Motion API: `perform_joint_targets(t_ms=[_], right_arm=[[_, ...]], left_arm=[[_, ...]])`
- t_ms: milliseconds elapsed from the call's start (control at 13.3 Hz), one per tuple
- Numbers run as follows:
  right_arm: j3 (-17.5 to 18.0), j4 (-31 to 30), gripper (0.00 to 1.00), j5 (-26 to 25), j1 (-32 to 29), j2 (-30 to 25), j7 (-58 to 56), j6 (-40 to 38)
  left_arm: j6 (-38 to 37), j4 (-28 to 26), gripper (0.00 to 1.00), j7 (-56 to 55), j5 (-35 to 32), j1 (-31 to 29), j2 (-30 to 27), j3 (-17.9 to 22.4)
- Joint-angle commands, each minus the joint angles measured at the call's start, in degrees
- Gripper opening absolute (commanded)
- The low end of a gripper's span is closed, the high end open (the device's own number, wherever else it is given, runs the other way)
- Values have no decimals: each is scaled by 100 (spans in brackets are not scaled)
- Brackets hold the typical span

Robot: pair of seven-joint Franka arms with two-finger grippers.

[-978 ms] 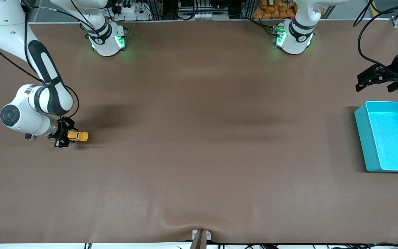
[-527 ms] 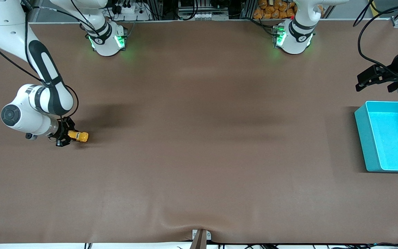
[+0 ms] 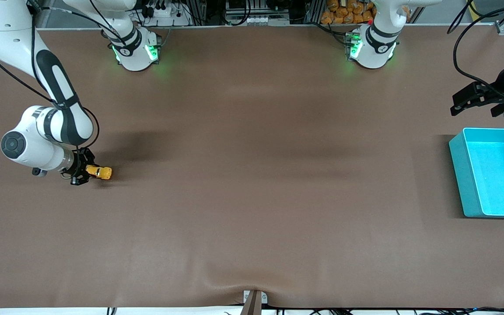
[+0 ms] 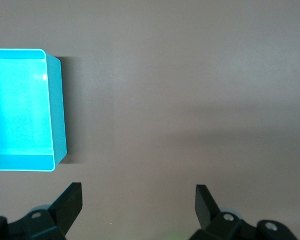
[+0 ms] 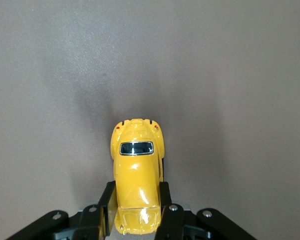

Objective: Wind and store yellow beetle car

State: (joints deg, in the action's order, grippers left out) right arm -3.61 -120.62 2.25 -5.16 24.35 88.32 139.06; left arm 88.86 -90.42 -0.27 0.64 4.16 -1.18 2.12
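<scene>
One small yellow beetle-shaped toy car (image 3: 99,172) of glossy hard plastic sits on the brown counter (image 3: 252,183) toward the right arm's end. The right tool (image 3: 86,173) is clamped on its flanks at one end, fingers (image 5: 165,202) pressing both sides. Judged light, rigid and slick; the flat sides over the wheels offer the surest hold, with the wheels left free for winding. One open turquoise plastic bin (image 3: 460,175) stands well apart at the left arm's end. The left tool (image 4: 139,200) waits above the counter beside that bin, spread wide and holding nothing.
</scene>
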Motion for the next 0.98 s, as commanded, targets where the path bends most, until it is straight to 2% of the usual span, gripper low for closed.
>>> perform_joint_targets(t_ms=[0, 301, 903], right_arm=[[0, -119, 8, -76, 67, -44, 45, 51], [0, -119, 3, -85, 94, -45, -192, 60], [-9, -119, 3, -111, -47, 34, -553, 147]], left_arm=[[18, 103, 100, 18, -73, -29, 38, -19], [18, 95, 100, 18, -73, -29, 38, -19], [0, 77, 100, 18, -73, -29, 38, -19]])
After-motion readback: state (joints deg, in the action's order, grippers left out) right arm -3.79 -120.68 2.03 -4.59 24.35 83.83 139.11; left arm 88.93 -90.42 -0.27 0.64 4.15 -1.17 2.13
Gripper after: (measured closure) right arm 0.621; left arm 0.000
